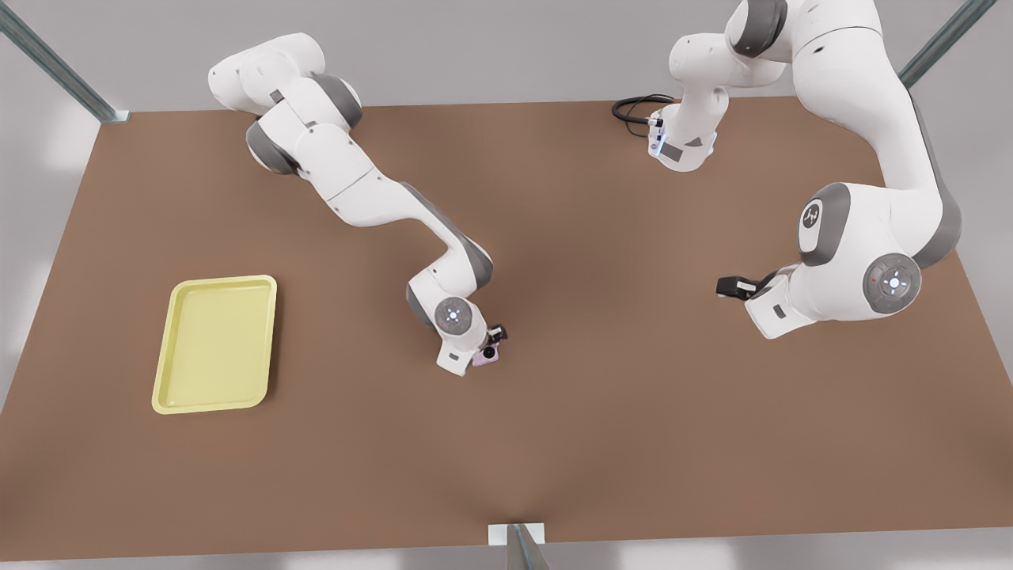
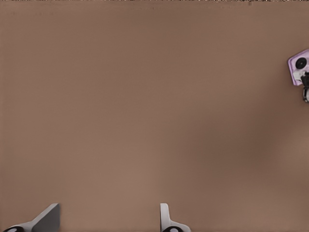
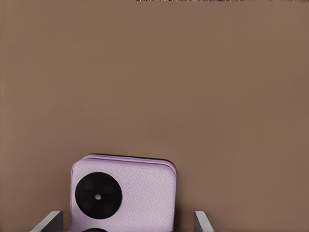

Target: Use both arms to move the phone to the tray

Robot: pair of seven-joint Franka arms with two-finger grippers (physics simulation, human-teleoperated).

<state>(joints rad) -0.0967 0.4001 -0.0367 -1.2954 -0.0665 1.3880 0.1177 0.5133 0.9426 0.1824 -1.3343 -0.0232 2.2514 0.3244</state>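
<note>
The right gripper (image 1: pixel 492 342) is hovering near the middle of the brown table (image 1: pixel 601 396), its fingers (image 3: pixel 48 221) standing apart on either side of the pink phone (image 3: pixel 124 195), which is lying between them. The yellow tray (image 1: pixel 215 344) is sitting well apart, toward the front view's left. The left gripper (image 1: pixel 726 286) is waiting at the front view's right, fingers (image 2: pixel 47 217) spread over bare table.

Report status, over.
Right gripper open around phone. Left gripper open, waiting apart. Phone on table, tray empty. Nothing between them.
</note>
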